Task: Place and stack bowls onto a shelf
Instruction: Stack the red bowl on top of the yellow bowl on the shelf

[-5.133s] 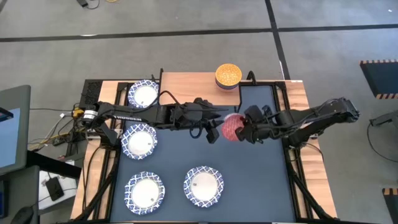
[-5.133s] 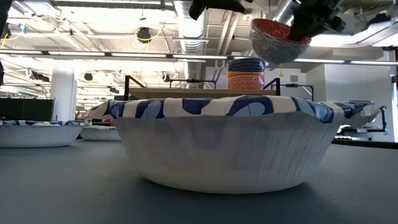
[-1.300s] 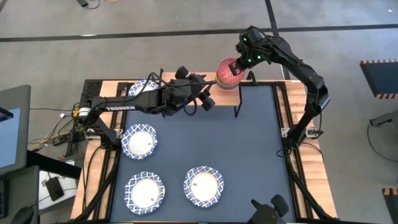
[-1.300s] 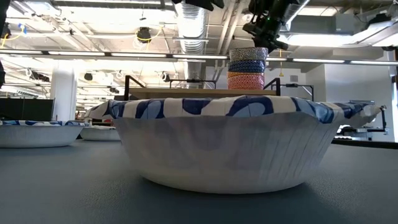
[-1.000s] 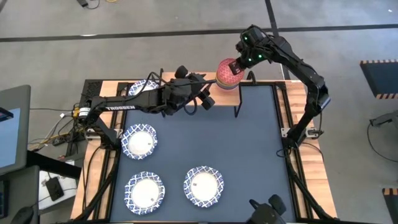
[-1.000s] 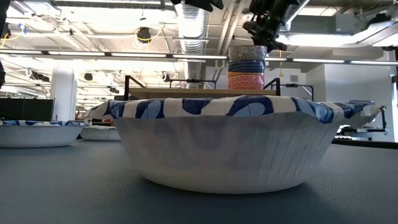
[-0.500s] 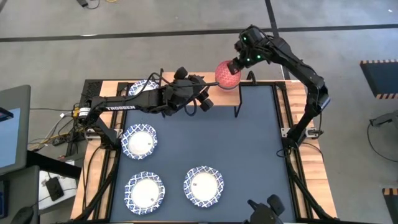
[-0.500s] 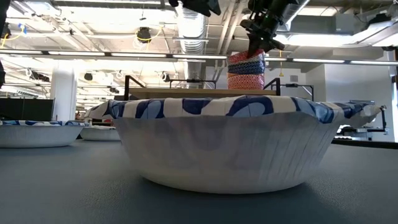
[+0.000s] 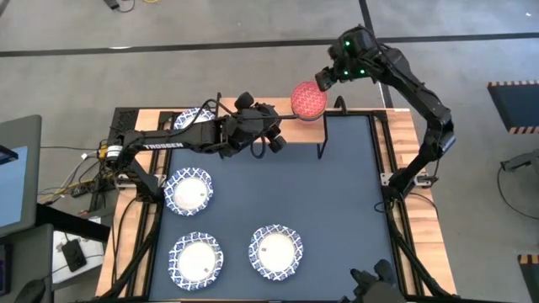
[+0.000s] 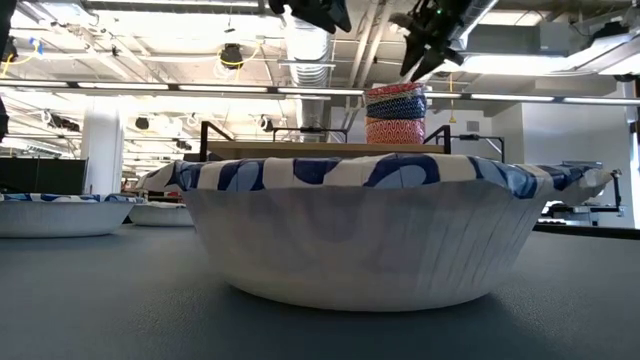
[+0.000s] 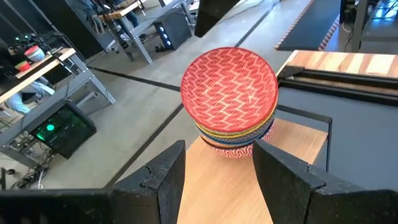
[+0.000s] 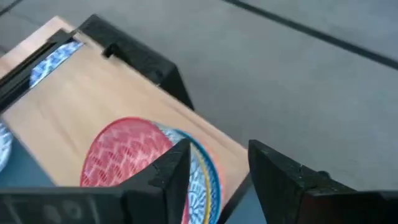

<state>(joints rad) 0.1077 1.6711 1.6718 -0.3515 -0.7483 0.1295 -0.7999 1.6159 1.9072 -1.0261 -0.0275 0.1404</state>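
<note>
A stack of small bowls [image 9: 308, 103] stands on the right end of the light-wood shelf [image 9: 253, 110]. A red bowl [image 11: 229, 92] sits nested on top of it, also seen in the right wrist view [image 12: 127, 158]. My right gripper [image 9: 325, 78] hangs open just beyond the stack on its far right side, above it and touching nothing. My left gripper [image 9: 274, 137] is open over the shelf's near edge, left of the stack, with the stack [image 11: 235, 134] ahead of its fingers. In the low view the stack [image 10: 395, 112] shows below my right gripper [image 10: 424, 52].
A white blue-rimmed bowl [image 9: 195, 127] lies left of the shelf, and three more [image 9: 189, 191] [image 9: 195, 258] [image 9: 275, 251] lie on the dark-blue tabletop [image 9: 345, 202]. The shelf's black legs [image 9: 322, 139] stand at the tabletop's far edge.
My right gripper has opened and let go of the red bowl, then risen and drawn back toward the far right. The bowl tipped for a moment and has sunk lower, nested on the stack.
</note>
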